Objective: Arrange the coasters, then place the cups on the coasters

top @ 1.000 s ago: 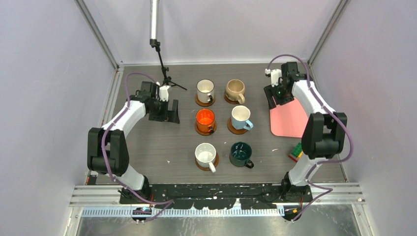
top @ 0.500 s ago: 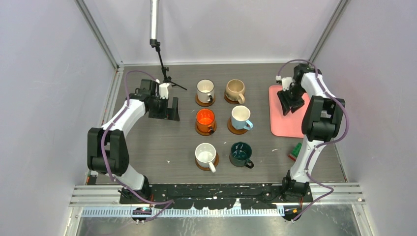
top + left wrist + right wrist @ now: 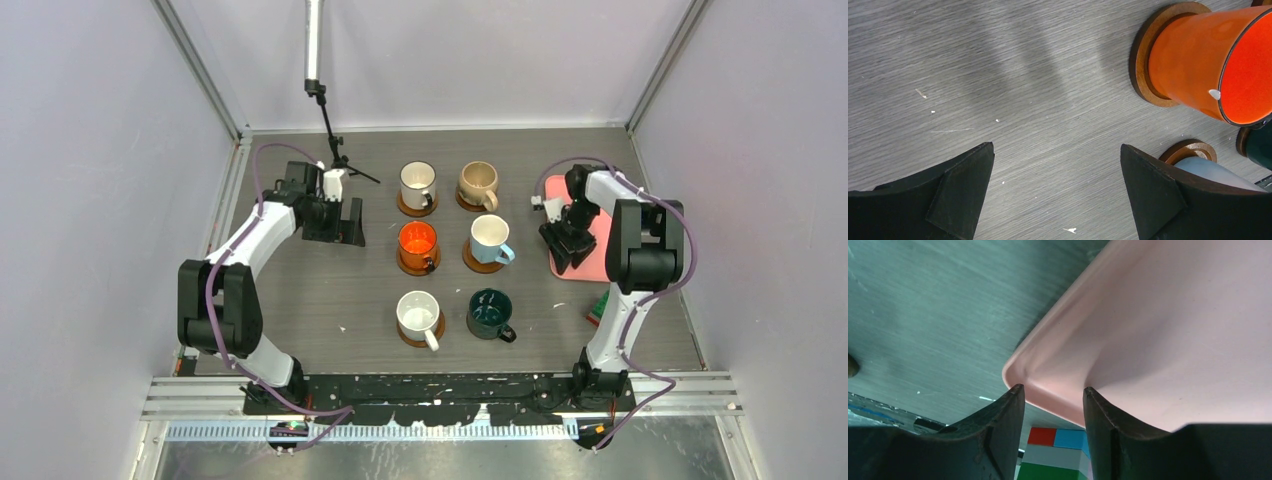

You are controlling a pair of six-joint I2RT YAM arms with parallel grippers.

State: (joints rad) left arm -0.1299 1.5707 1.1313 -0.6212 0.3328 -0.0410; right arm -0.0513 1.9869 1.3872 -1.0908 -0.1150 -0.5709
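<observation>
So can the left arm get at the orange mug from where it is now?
Probably yes. The left tool stands open beside the orange mug, which sits on its coaster, with only bare table between them, so the side facing it looks unobstructed.

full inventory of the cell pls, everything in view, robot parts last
white cups: two, white, left column, far and near ends
beige cup: one, beige, right column, far
orange cup: one, orange, left column, middle
light-blue cup: one, pale blue, white inside, right column, middle
dark-green cup: one, dark green, right column, near
coasters: six, brown, one under each cup
tray: one, pink, right of the cups
toy bricks: small stack, green, red, blue, white, near side of the tray
stand: one, black, far left
table: one, grey wood-grain
left gripper: black, open, left of the orange cup
right gripper: black, open, at the tray's near-left corner
</observation>
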